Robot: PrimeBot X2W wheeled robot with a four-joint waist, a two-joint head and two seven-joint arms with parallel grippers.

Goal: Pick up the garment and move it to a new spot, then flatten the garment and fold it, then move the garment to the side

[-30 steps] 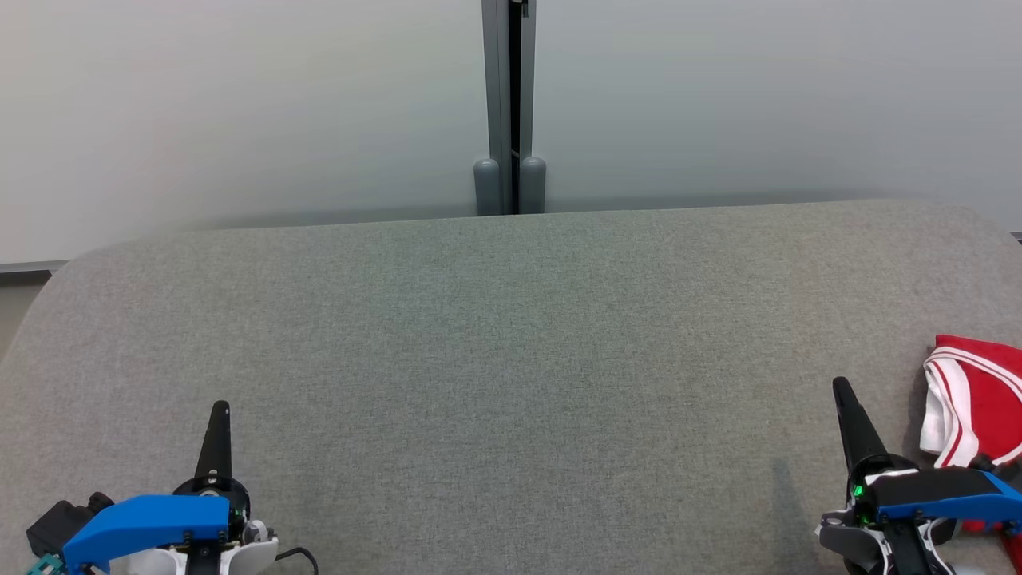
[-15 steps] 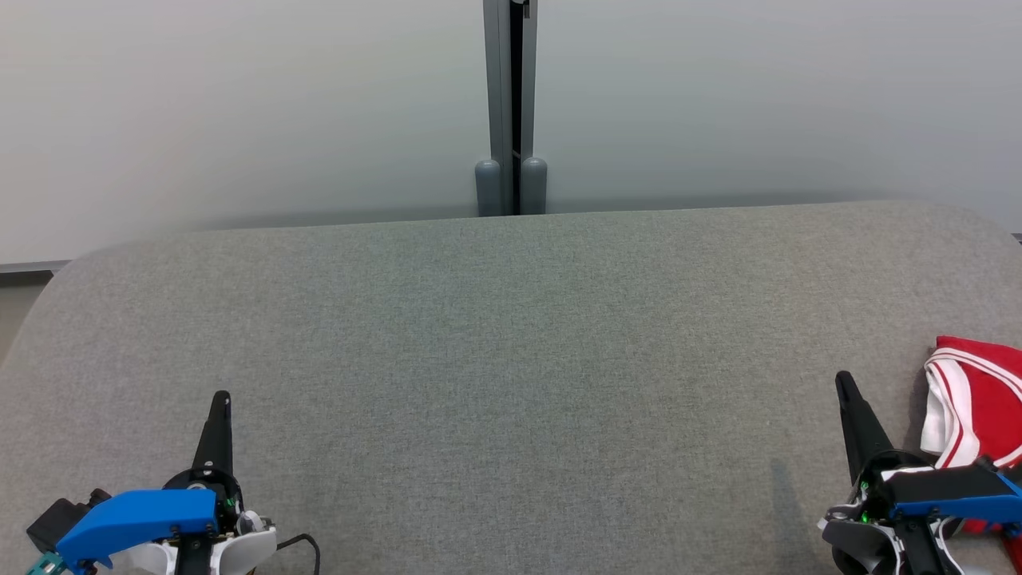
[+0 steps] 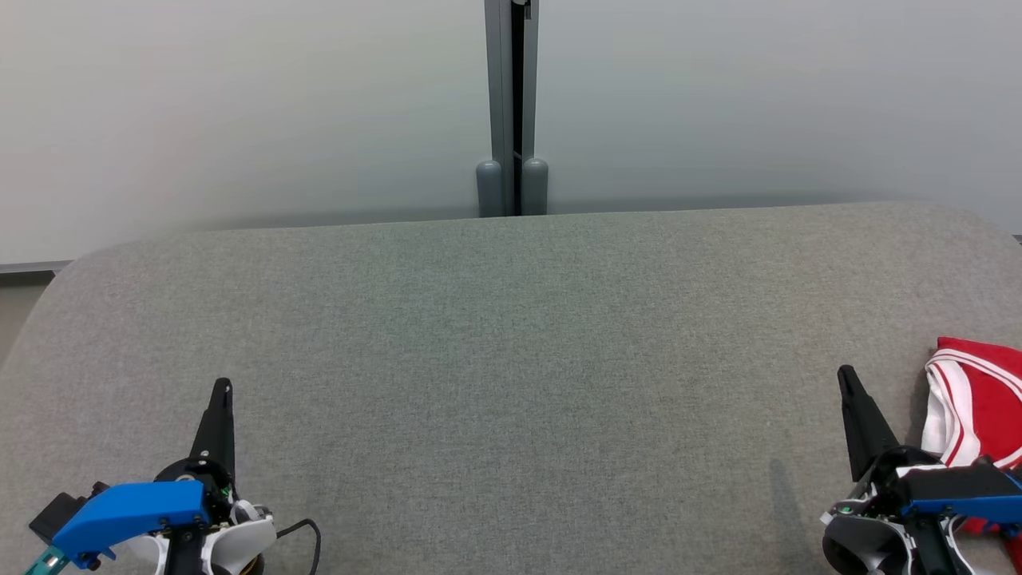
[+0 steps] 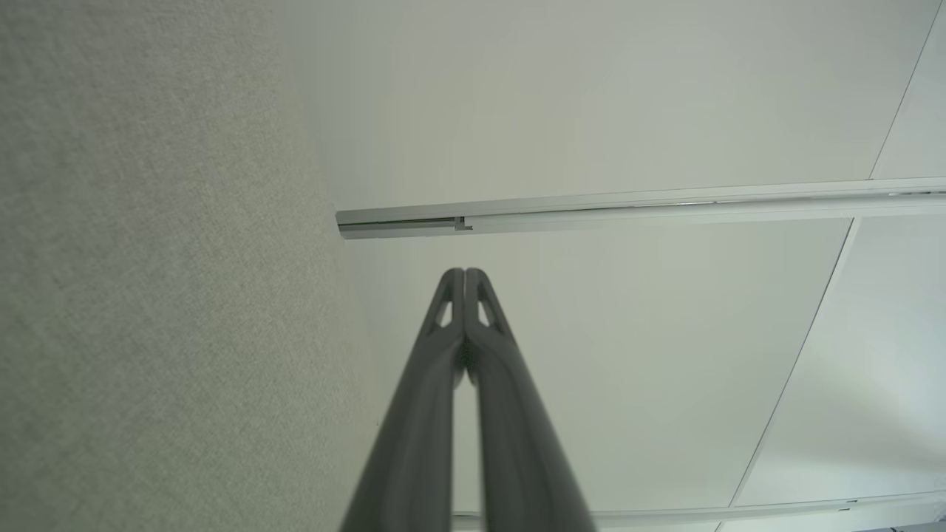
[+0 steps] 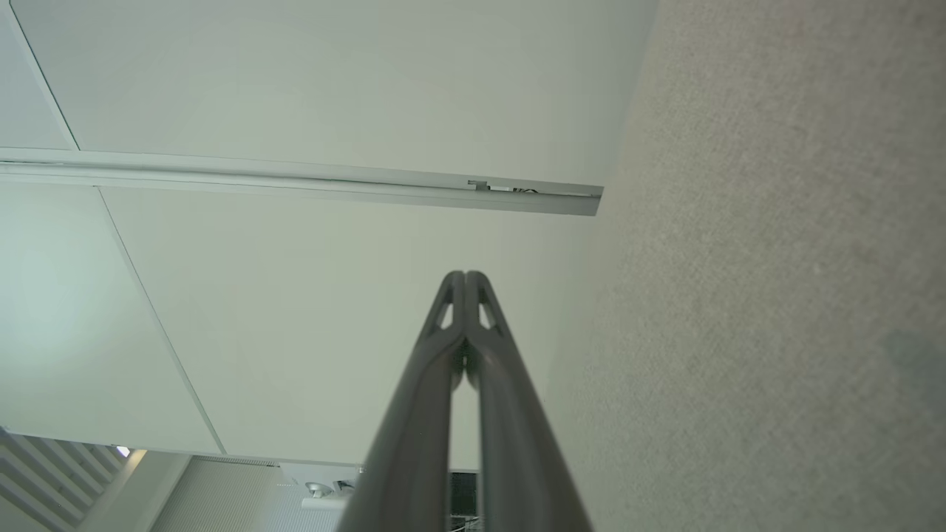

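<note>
Head view: since a second ago, the left gripper (image 3: 222, 387) at 7 o'clock and the right gripper (image 3: 846, 374) at 4 o'clock have nudged their tapered dark tips toward 12. The folded red, white-striped garment (image 3: 978, 399) stays at 3 o'clock on the felt-like grey table (image 3: 511, 359).

Left wrist view: the fingers (image 4: 421, 414) are pressed together, empty.

Right wrist view: the fingers (image 5: 421, 414) are likewise together, before smooth pale wall panels (image 5: 295, 295).
</note>
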